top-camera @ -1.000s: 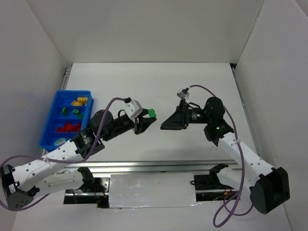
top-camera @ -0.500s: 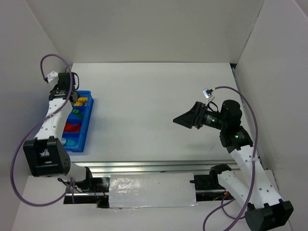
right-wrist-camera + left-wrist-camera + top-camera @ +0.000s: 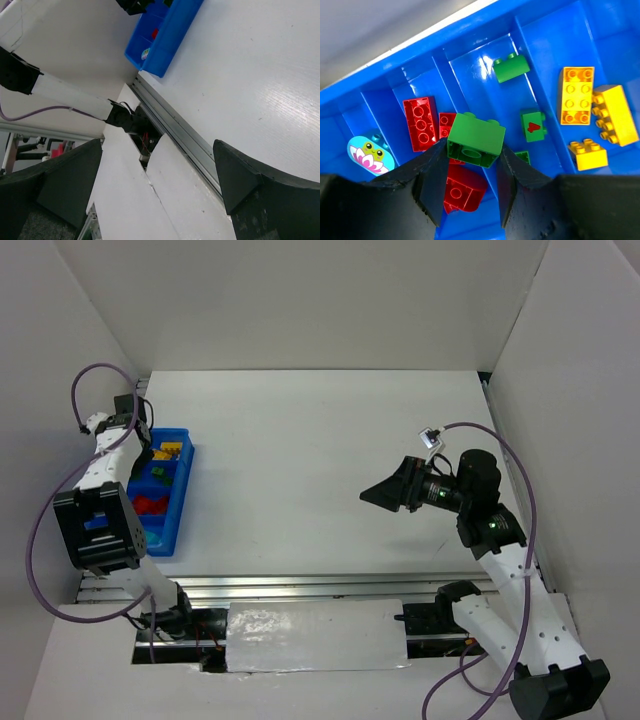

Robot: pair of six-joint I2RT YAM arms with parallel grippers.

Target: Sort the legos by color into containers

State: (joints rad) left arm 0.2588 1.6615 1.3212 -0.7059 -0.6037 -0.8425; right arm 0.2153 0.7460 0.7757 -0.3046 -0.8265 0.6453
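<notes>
White bench, white walls. Tray at left edge. Left claw pinches green brick by flat sides above Tray, near green section. Right claw spread, empty, toward right edge. Brick likely light, rigid, slick; side hold suits.

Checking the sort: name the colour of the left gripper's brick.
Green brick, clearest in left wrist view.

Even, diffuse white light falls from above. In the overhead view, which is sharp, the table carries only faint, soft shadows. In the left wrist view, glare streaks the glossy blue tray. The green brick is crisp, while my left fingers are dark and soft-edged. In the right wrist view, sheen brightens the table and my right fingers are blurred silhouettes.
</notes>
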